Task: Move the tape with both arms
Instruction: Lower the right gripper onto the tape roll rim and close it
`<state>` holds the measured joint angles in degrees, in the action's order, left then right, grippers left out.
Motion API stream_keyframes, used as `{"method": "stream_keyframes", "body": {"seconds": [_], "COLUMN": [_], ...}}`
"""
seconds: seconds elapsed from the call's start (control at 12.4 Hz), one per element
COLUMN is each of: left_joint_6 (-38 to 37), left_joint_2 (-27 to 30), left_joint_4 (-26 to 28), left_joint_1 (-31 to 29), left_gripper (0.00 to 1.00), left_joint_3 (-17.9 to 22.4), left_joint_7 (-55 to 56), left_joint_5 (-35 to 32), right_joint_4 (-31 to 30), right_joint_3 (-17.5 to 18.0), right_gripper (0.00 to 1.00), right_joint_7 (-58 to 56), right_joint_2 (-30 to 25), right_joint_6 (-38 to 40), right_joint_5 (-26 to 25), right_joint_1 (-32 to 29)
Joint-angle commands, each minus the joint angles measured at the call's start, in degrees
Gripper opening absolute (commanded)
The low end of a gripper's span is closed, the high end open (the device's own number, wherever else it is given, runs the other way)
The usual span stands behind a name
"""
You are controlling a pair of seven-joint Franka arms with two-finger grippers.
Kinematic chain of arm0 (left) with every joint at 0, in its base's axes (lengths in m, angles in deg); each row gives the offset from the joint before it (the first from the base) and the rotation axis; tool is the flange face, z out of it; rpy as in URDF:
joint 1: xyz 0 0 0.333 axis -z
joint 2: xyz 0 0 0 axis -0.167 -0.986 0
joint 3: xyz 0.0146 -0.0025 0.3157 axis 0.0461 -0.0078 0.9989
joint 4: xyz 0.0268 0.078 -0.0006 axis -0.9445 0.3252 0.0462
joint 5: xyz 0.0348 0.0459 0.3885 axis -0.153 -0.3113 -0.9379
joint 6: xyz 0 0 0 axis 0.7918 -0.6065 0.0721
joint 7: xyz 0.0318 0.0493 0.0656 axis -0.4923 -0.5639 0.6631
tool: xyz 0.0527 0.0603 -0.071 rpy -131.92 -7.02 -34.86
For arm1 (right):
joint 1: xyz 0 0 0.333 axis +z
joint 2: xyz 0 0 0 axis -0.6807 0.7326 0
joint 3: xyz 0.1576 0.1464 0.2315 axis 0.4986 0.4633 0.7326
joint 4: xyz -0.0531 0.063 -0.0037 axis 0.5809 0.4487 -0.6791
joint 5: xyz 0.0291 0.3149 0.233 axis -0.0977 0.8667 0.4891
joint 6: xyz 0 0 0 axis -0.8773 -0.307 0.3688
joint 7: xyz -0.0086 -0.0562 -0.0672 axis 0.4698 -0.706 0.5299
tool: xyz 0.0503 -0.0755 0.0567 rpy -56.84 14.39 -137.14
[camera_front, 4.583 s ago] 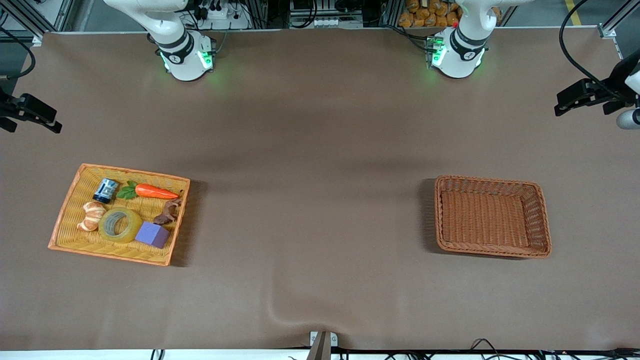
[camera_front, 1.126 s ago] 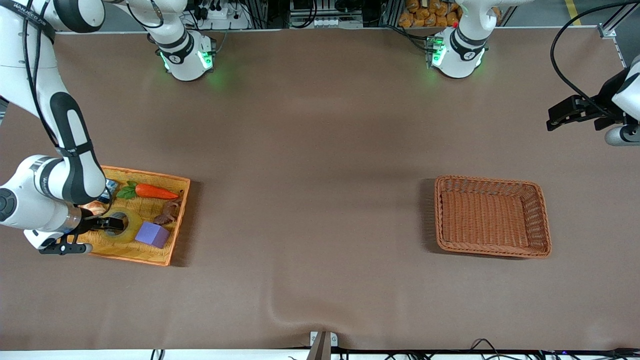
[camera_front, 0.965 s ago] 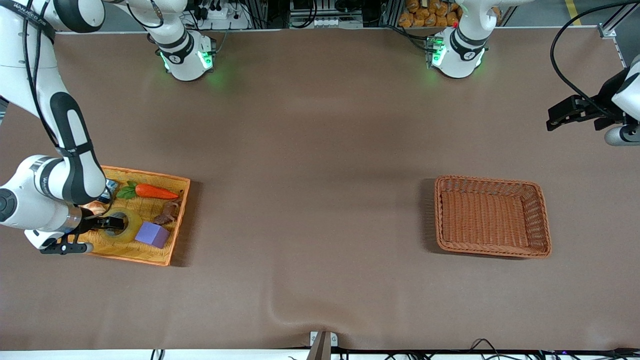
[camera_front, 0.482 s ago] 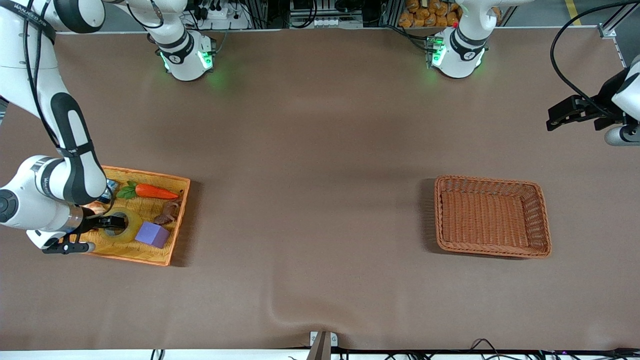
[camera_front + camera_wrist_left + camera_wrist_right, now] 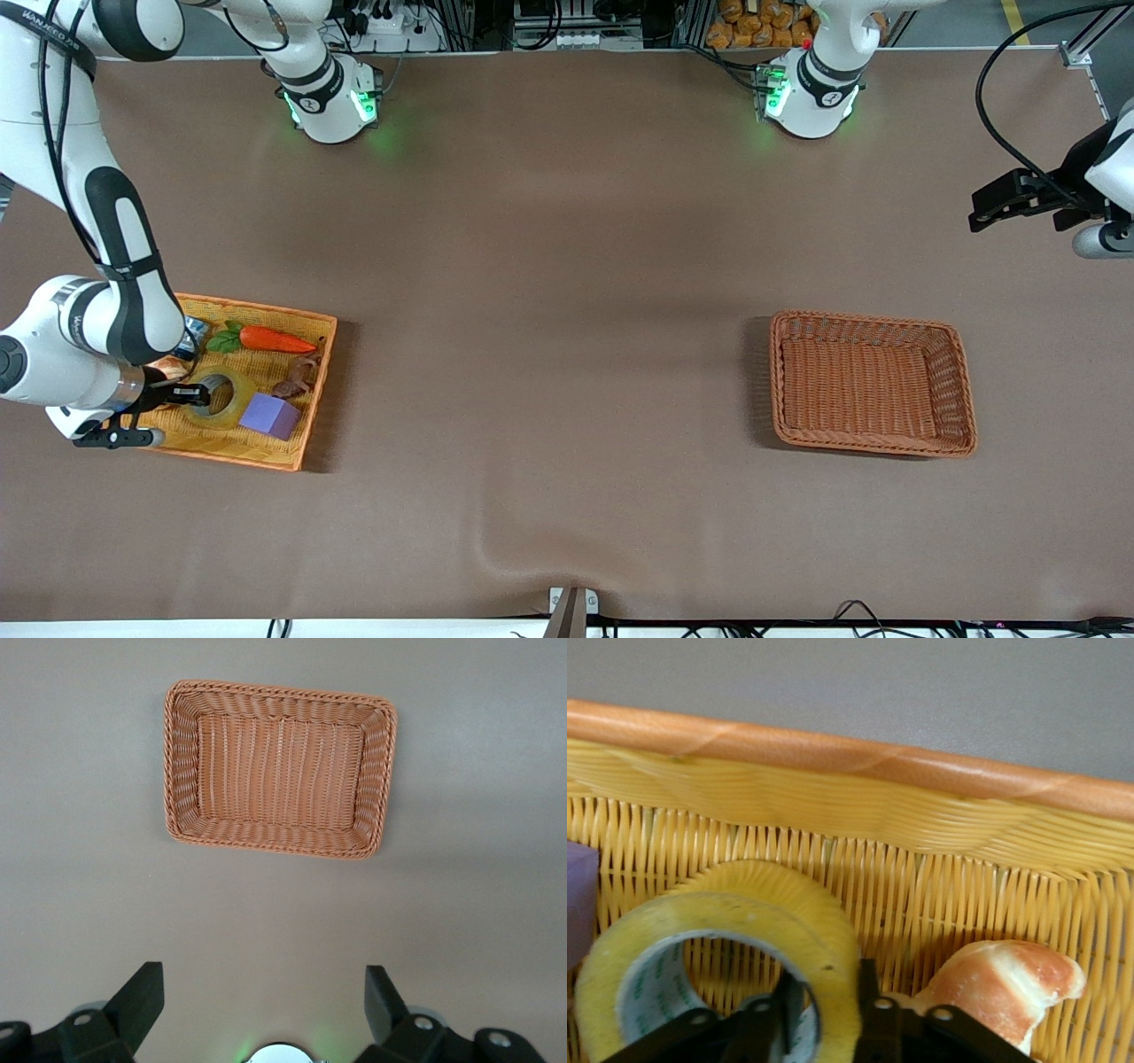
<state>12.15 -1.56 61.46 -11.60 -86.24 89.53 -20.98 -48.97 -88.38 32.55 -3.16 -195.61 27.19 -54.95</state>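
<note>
Yellowish translucent tape [image 5: 215, 399], wide ring w/ grey inner core, lay in the yellow wicker tray [image 5: 232, 447] at the right arm's end of the table. Right gripper [image 5: 197, 393] was down on it: in the right wrist view one finger sat inside the core and the other outside, the ring wall [image 5: 833, 979] between them, gap narrow, so closed on the wall or v. nearly.

Change vs half a sec earlier: in the front view the roll had shifted slightly and looked tilted, w/ the gripper drawn back a little toward the tray's outer edge. A sec ago the roll lay flat w/ the fingers straddling it. Judged: pinch made, lift just starting; handover and drop-off all to come.

Left gripper [image 5: 257, 1010] waited high over bare table near the left arm's end, fingers spread wide, holding nothing. Its wrist view looked down on the brown woven basket [image 5: 182, 771], rectangular, rope-like rim.

Textures:
- tray: fine yellow weave, smooth orange rim.
- croissant [image 5: 1005, 979] just beside the roll, glossy, ridged crust.
- purple cube [image 5: 270, 416] next to the roll, matte, sharp edges.
- carrot [image 5: 275, 339] w/ green leaves, farther from the front cam than the roll.
- small dark brown piece [image 5: 297, 378], shape unclear.
- tabletop [image 5: 549, 310]: brown cloth, one wrinkle near the front edge.
</note>
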Motion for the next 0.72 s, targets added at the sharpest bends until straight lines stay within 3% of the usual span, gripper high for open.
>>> {"method": "stream_keyframes", "body": {"seconds": [0.0,0.64], "left_joint_6": [0.1,0.1], "left_joint_2": [-0.2,-0.4], "left_joint_4": [-0.7,-0.7], "left_joint_1": [0.0,-0.2], "left_gripper": [1.00,1.00], "left_joint_3": [0.1,0.1], "left_joint_7": [-0.8,-0.8], "left_joint_5": [0.1,0.1], "right_joint_4": [0.7,2.1], "right_joint_3": [1.1,1.2], "right_gripper": [0.00,0.00], "right_joint_7": [-0.8,-1.6], "right_joint_2": [-0.3,-6.6], "right_joint_6": [0.4,2.3], "right_joint_5": [1.2,1.2], "right_joint_1": [-1.0,-0.3]}}
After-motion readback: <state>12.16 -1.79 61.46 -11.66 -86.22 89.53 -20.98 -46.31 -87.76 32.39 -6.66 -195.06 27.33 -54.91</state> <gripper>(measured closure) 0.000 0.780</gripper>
